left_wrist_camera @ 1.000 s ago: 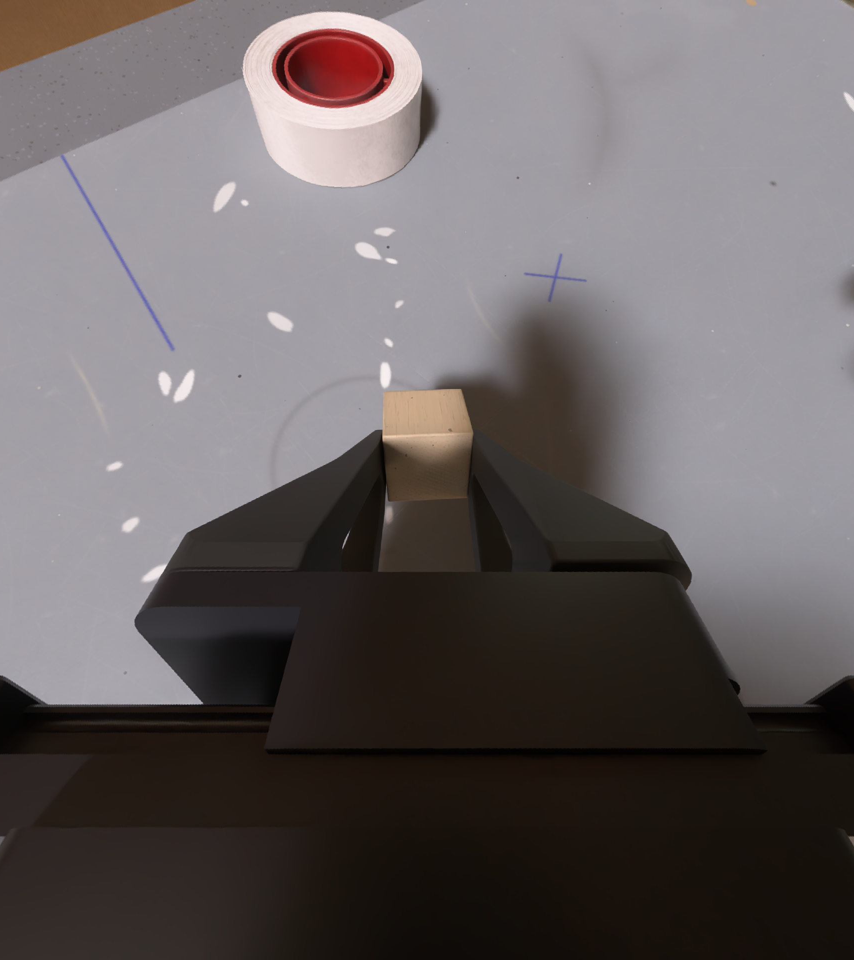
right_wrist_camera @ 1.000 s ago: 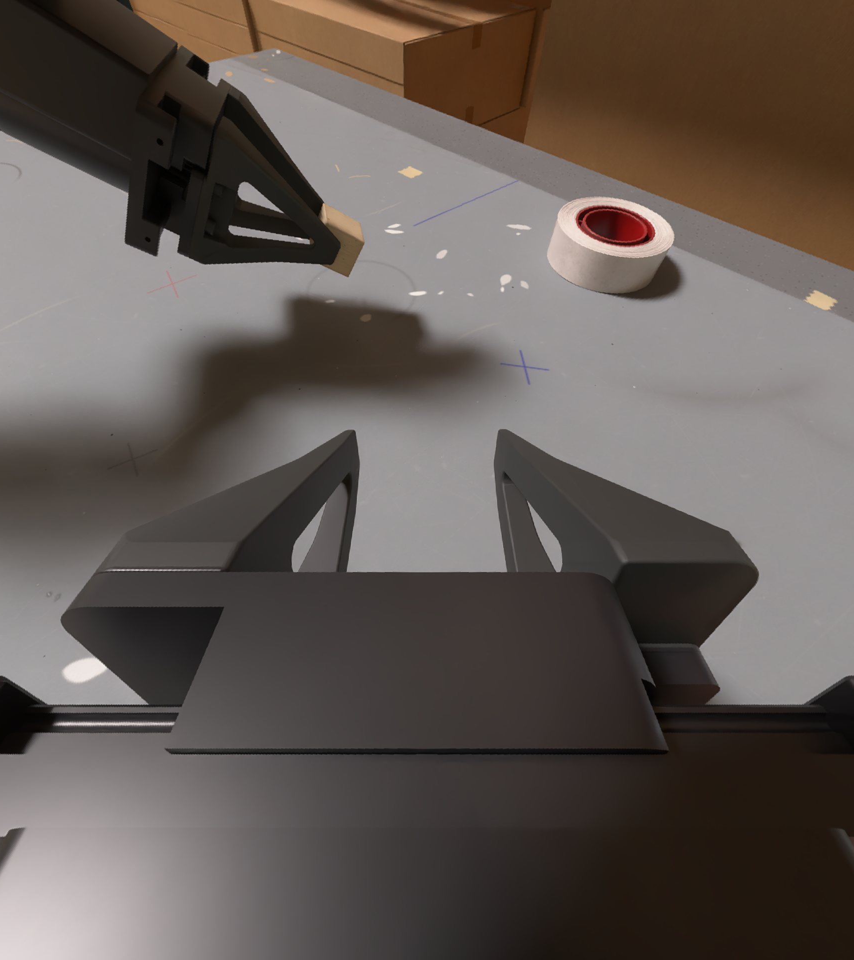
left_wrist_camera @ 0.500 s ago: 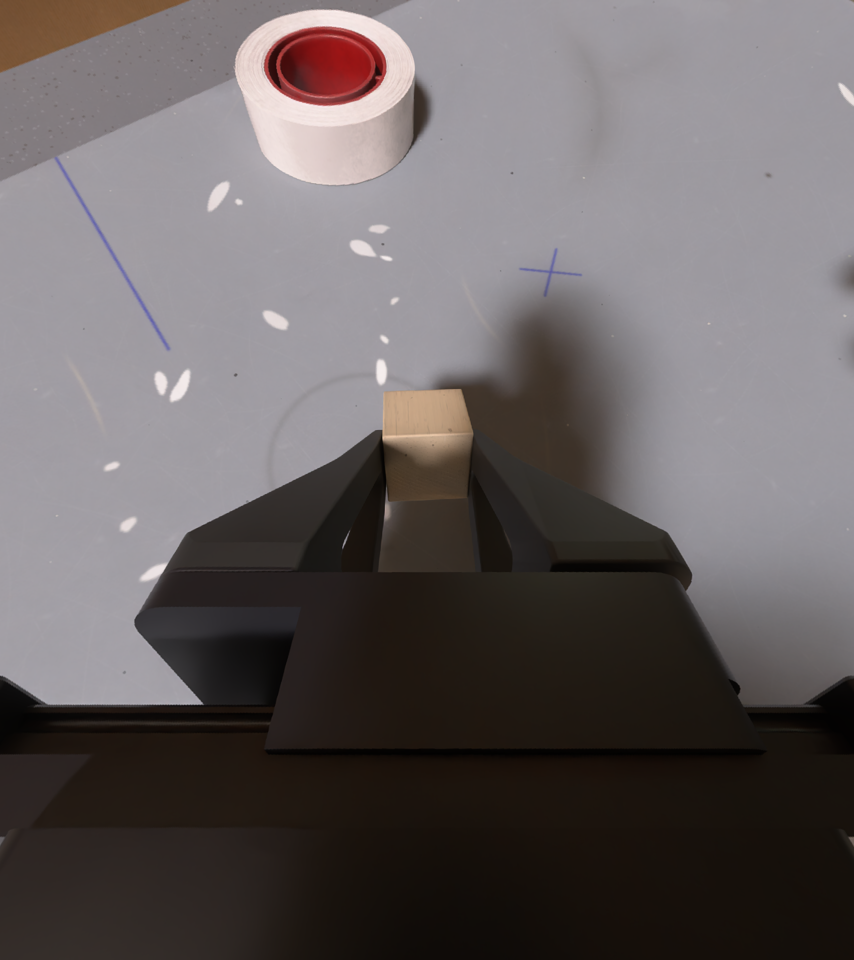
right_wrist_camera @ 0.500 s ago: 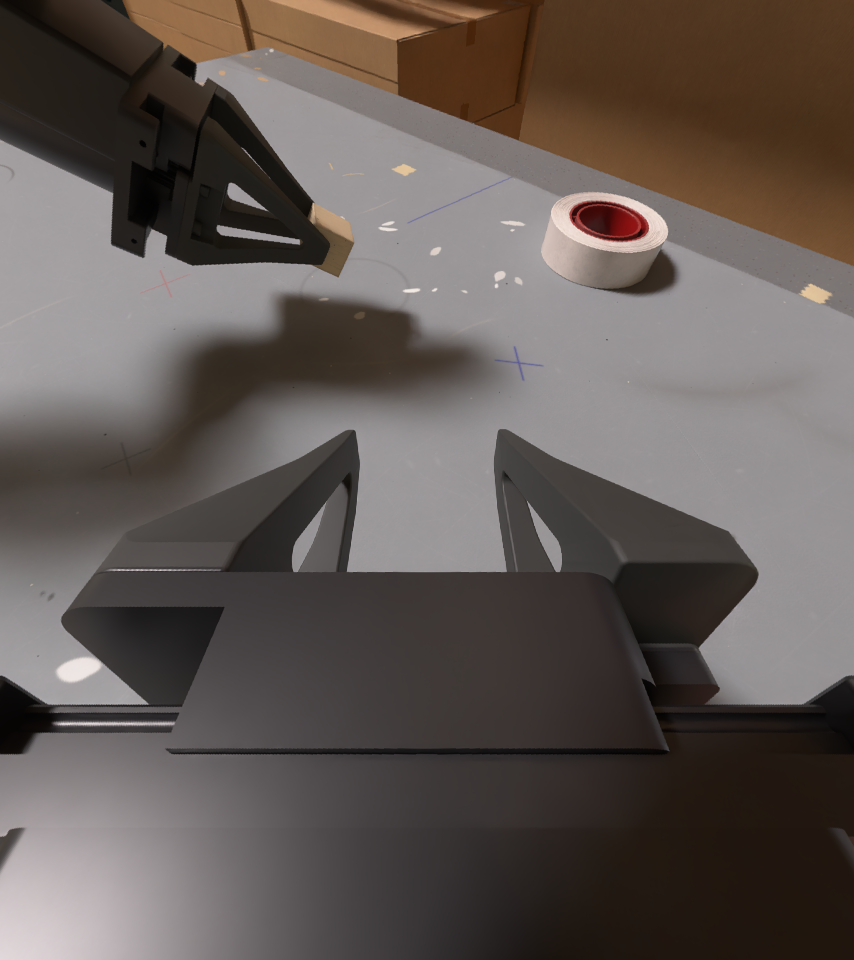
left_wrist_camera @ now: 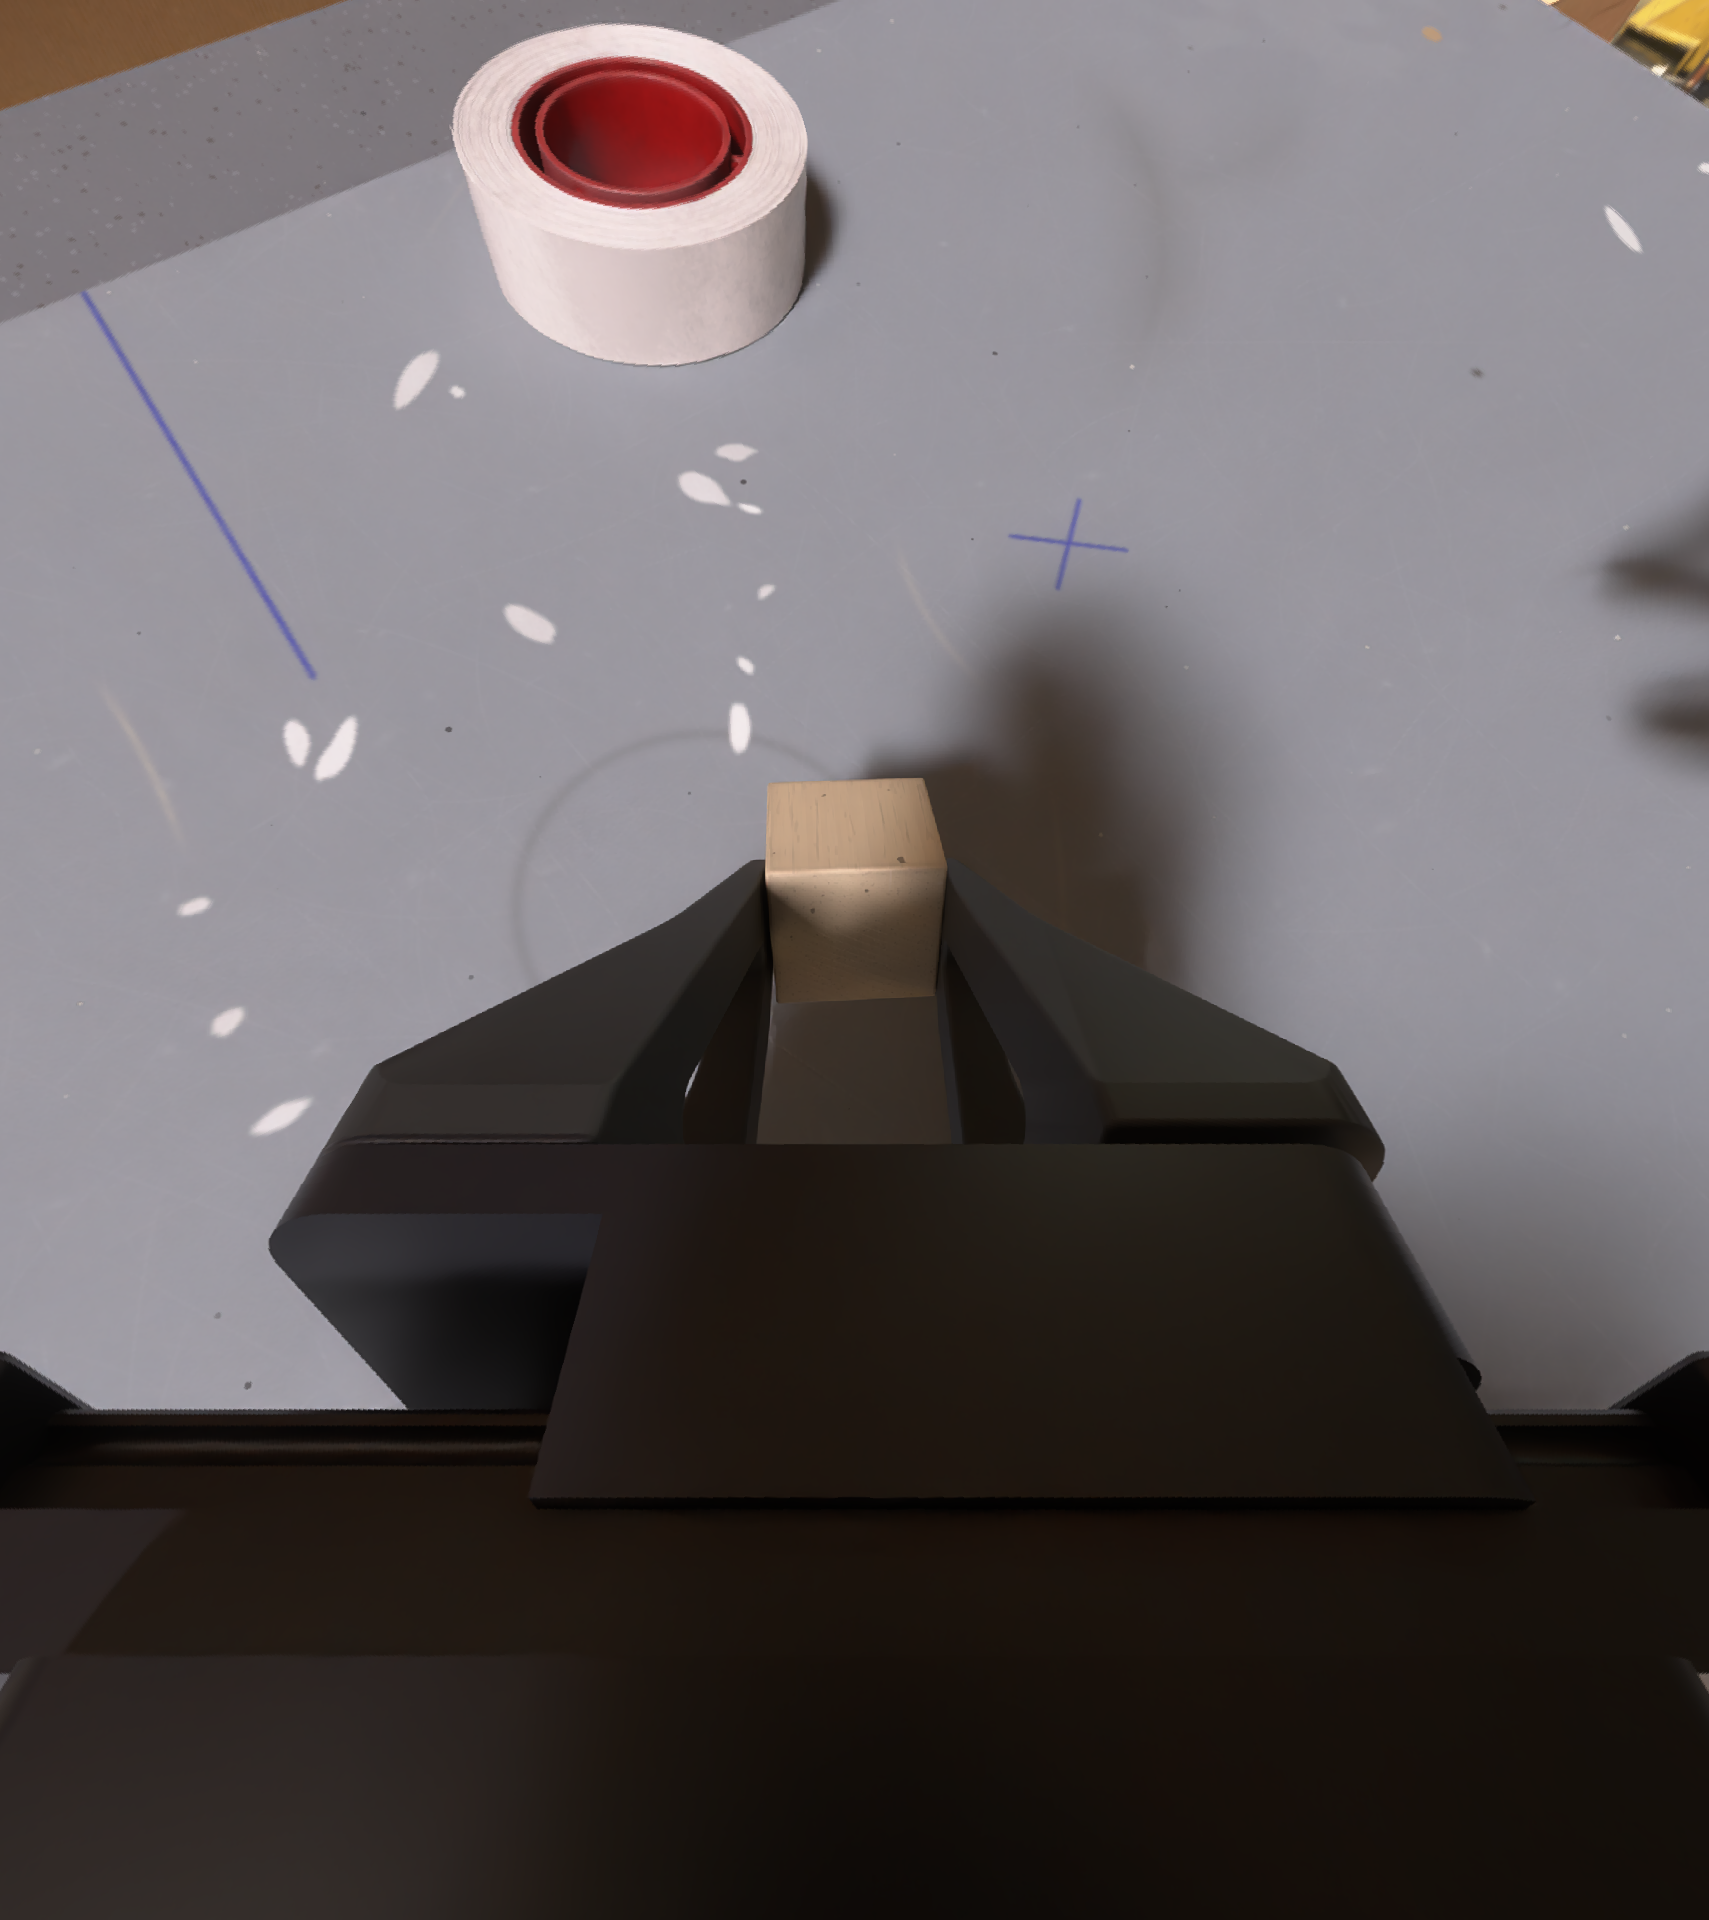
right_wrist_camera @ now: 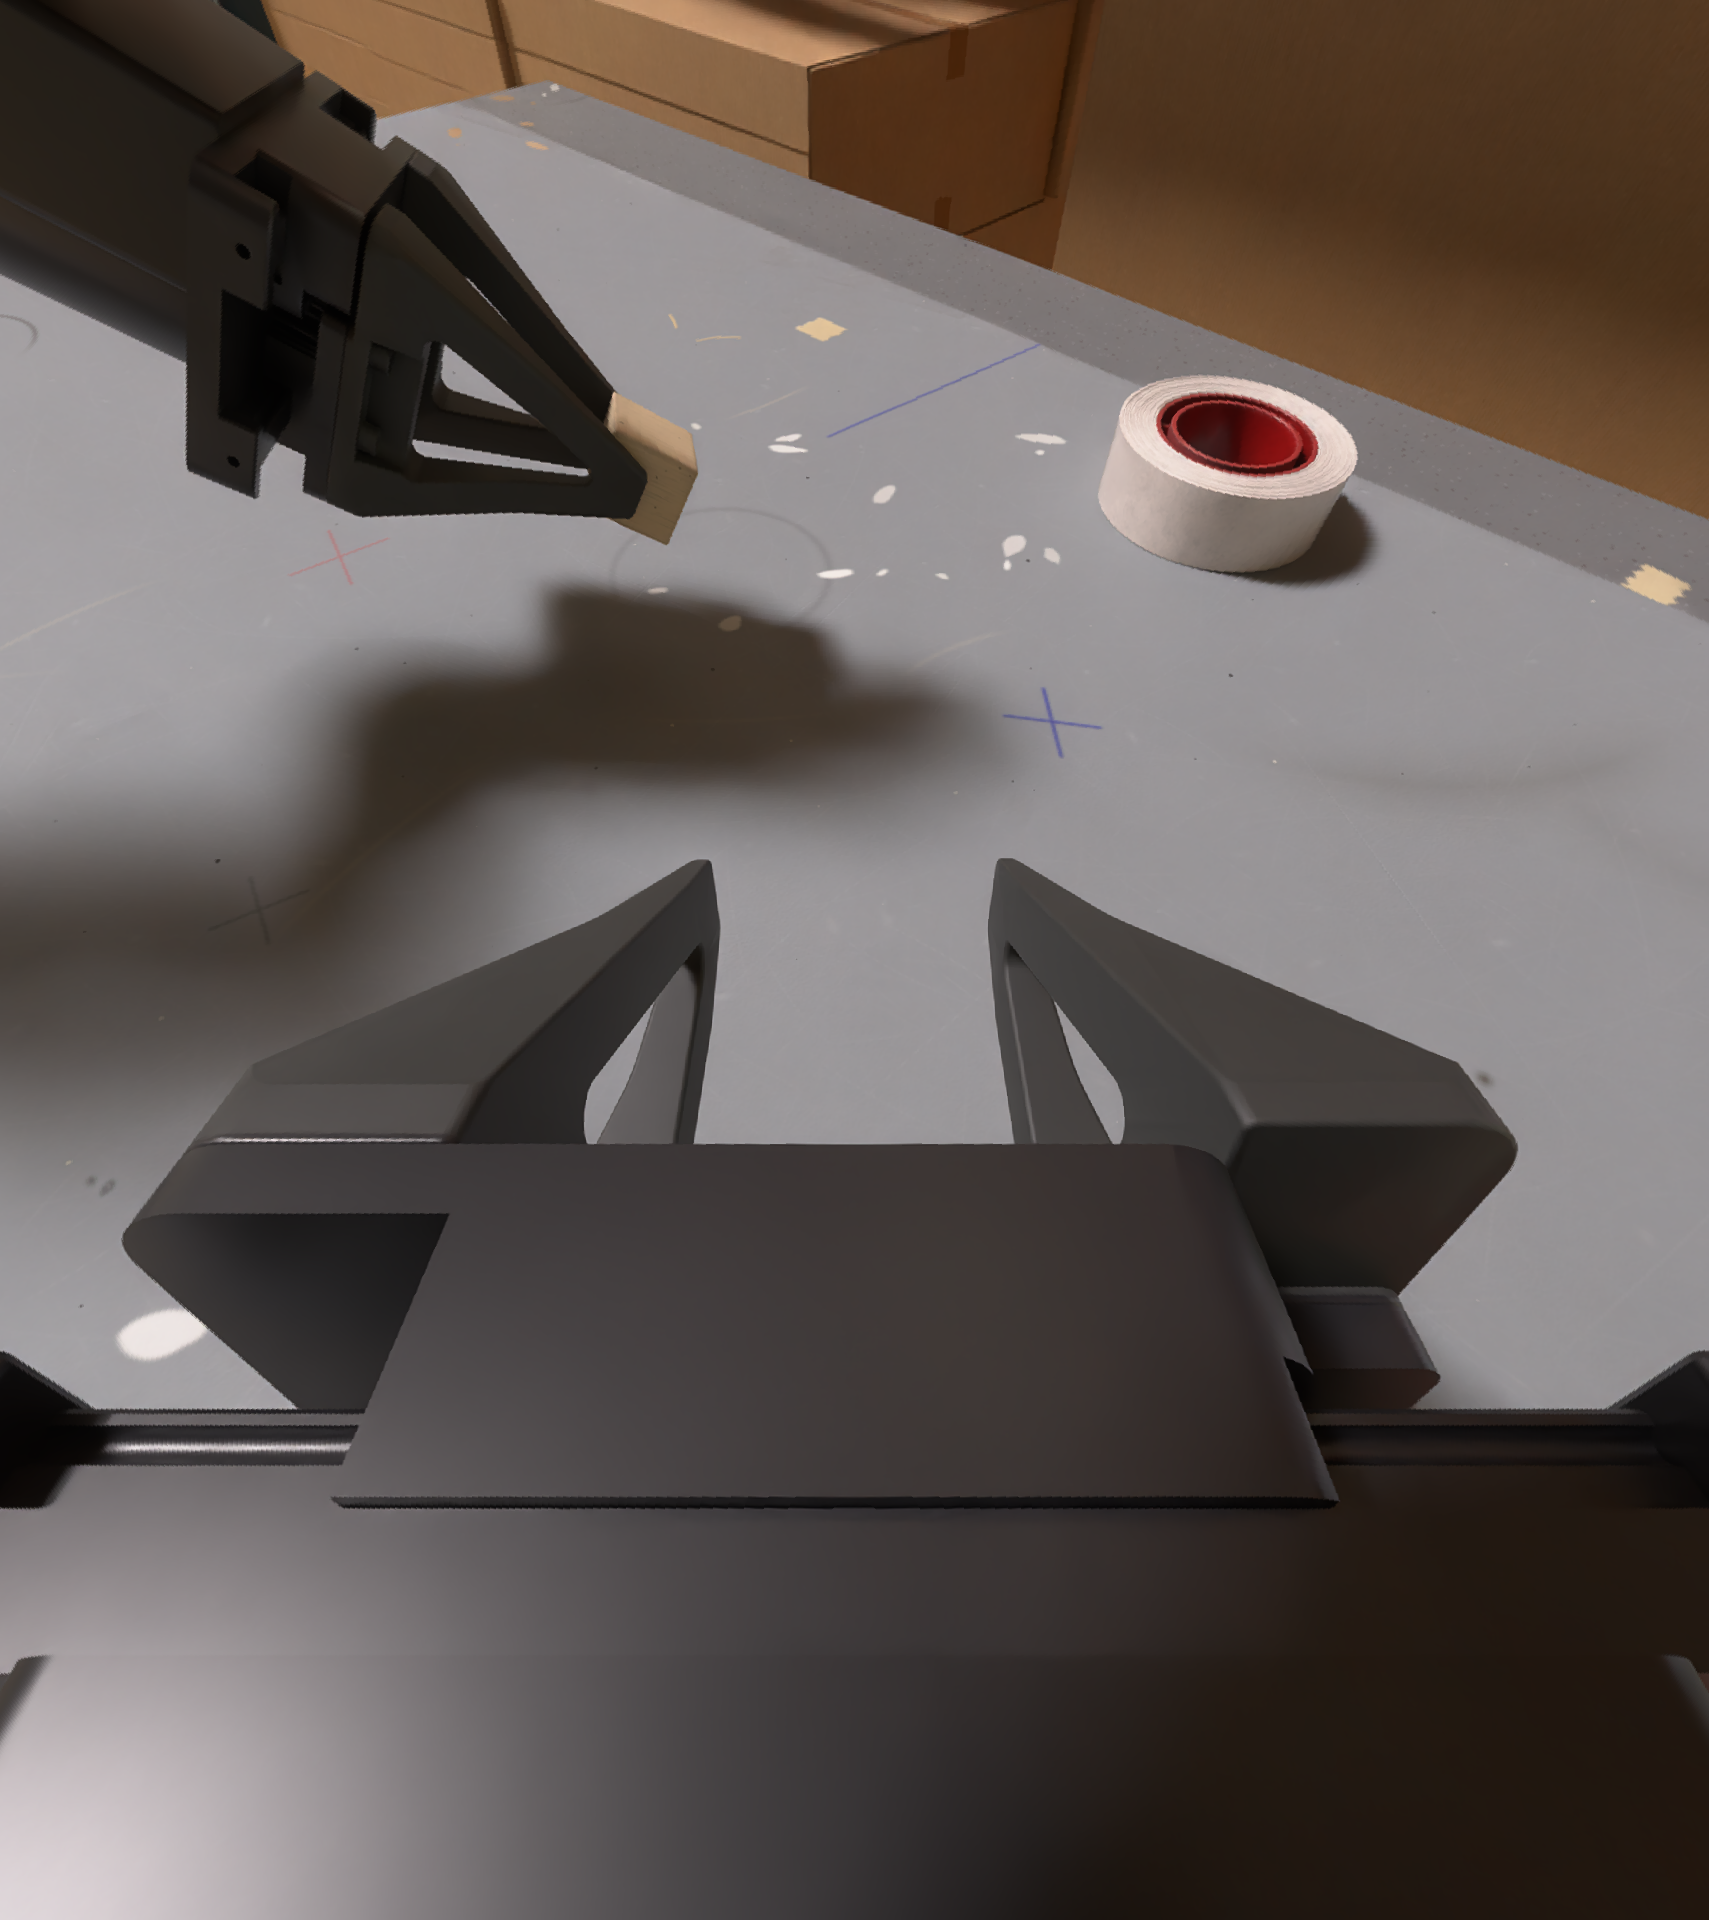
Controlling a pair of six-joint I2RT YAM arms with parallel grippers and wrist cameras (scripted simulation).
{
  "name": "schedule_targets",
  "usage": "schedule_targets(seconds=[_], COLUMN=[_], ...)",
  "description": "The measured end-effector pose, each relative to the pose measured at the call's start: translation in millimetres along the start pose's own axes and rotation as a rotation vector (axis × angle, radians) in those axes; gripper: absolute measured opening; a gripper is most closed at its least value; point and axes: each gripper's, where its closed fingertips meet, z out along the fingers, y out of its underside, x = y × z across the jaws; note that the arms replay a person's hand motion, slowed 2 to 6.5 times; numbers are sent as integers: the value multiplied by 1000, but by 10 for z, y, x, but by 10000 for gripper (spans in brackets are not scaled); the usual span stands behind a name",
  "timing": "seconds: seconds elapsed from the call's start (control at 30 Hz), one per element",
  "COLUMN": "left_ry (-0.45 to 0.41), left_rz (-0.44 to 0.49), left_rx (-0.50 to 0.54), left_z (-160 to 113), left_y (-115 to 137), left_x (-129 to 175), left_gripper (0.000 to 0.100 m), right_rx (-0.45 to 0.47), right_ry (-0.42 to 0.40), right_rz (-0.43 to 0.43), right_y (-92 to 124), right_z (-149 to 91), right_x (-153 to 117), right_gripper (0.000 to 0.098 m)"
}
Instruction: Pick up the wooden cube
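The wooden cube (left_wrist_camera: 852, 894) is pale and small, clamped between the two black fingers of my left gripper (left_wrist_camera: 852, 914). In the right wrist view the cube (right_wrist_camera: 658, 473) hangs at the tips of the left gripper (right_wrist_camera: 637, 488), well above the grey table, with its shadow on the surface below. My right gripper (right_wrist_camera: 852, 883) is open and empty, low over the table, nearer the camera than the cube.
A white tape roll with a red core (left_wrist_camera: 632, 187) lies on the grey table (left_wrist_camera: 1349, 416) beyond the cube; it also shows in the right wrist view (right_wrist_camera: 1229, 468). Cardboard boxes (right_wrist_camera: 829, 94) stand behind the table's far edge.
My left gripper has kept rising with the cube in it: the tape roll and table marks shift slightly in its view. My right gripper stays open and has barely moved.
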Motion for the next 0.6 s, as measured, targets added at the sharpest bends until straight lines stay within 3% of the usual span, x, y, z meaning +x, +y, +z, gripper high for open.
schedule_targets(seconds=[0.6], left_ry=[-4], left_rz=[41], left_rx=[13], left_z=[22], left_y=[-79], left_x=[-11], left_gripper=[262], right_rx=[-2], right_ry=[1], right_rz=[-4], right_y=[2], right_z=[6], right_x=[-4], right_gripper=[444])
